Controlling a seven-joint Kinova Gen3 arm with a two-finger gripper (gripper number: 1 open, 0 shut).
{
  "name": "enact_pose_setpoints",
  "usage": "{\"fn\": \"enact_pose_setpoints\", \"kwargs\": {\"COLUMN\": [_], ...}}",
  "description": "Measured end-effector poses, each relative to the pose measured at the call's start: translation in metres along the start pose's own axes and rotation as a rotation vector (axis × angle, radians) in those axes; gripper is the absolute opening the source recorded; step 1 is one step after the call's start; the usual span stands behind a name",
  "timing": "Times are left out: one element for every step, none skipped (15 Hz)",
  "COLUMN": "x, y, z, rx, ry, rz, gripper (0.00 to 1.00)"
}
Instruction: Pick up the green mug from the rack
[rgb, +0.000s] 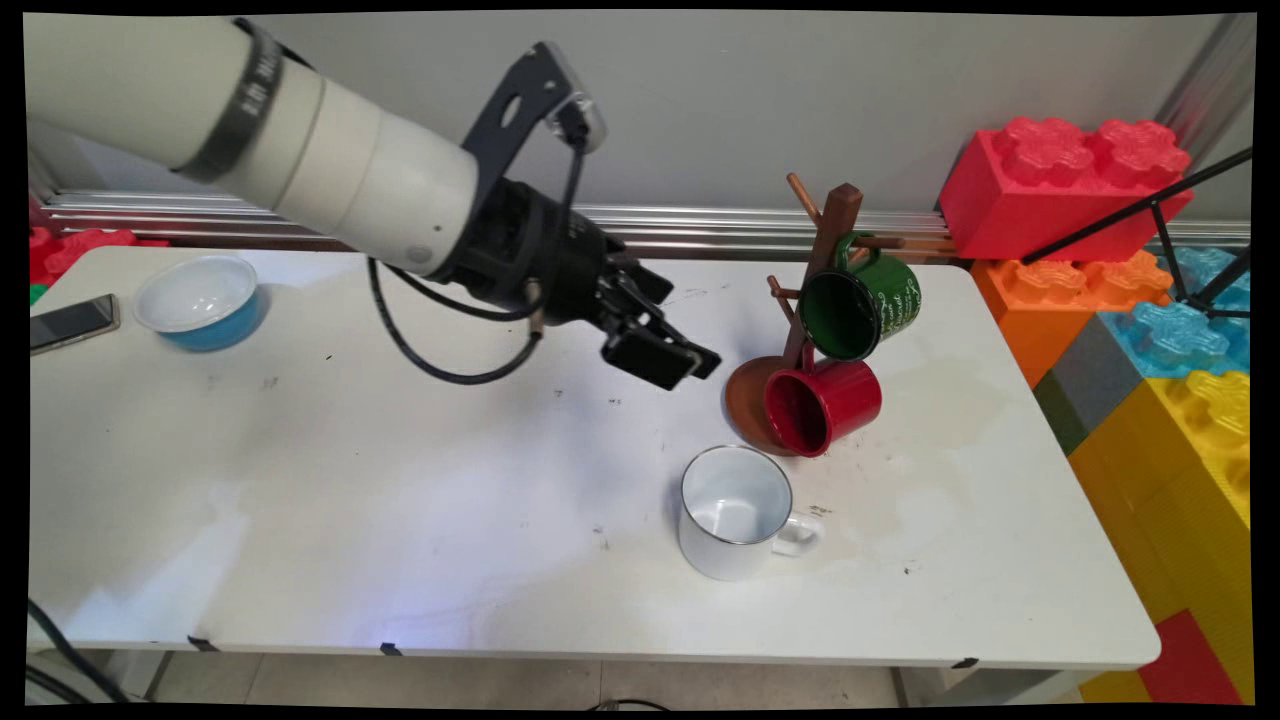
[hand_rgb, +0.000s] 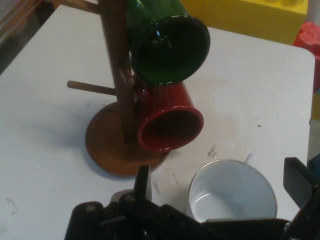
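The gripper (rgb: 668, 357) hangs in the air above the desk (rgb: 400, 500), just left of the wooden mug tree (rgb: 825, 260), touching nothing. In the hand view its fingers (hand_rgb: 143, 181) stand wide apart, one rising at lower centre and the other at the right edge, with nothing between them.

The mug tree stands on its round base toward the desk's far right. A green mug (rgb: 860, 300) hangs from an upper peg, mouth turned toward the camera, and a red mug (rgb: 822, 403) hangs just below it, near the base. At least one peg on the tree's left side is bare; the hand view shows it jutting out empty.

A white enamel mug (rgb: 735, 510) stands upright on the desk just in front of the tree, its handle pointing right, apart from the base. From the hand camera it sits low in the frame, between the fingers' lines but probably still well below them; the angle makes the height hard to judge.

So two mugs are hung and one is on the desk, unheld.

Far to the left, a blue bowl (rgb: 200, 300) with a white inside sits beside a phone (rgb: 72, 322) at the desk's edge.
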Motion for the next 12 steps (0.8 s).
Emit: {"fn": "enact_pose_setpoints", "kwargs": {"x": [0.002,0.006,0.008,0.012,0.015,0.019,0.022,0.026,0.029,0.032,0.034,0.036], "y": [0.001,0.003,0.004,0.006,0.007,0.008,0.009,0.01,0.011,0.012,0.012,0.013], "z": [0.003,0.008,0.01,0.016,0.02,0.024,0.028,0.033,0.036,0.04,0.043,0.048], "rx": [-0.002,-0.006,-0.007,-0.011,-0.013,-0.014,-0.015,-0.014,-0.013,-0.011,-0.01,-0.01], "ry": [-0.001,-0.001,-0.001,-0.001,0.0,0.001,0.002,0.004,0.005,0.006,0.006,0.007], "rz": [-0.004,-0.01,-0.013,-0.021,-0.025,-0.032,-0.037,-0.044,-0.051,-0.061,-0.069,-0.082], "gripper": [1.0,1.0,1.0,1.0,1.0,1.0,1.0,1.0,1.0,1.0,1.0,1.0]}}
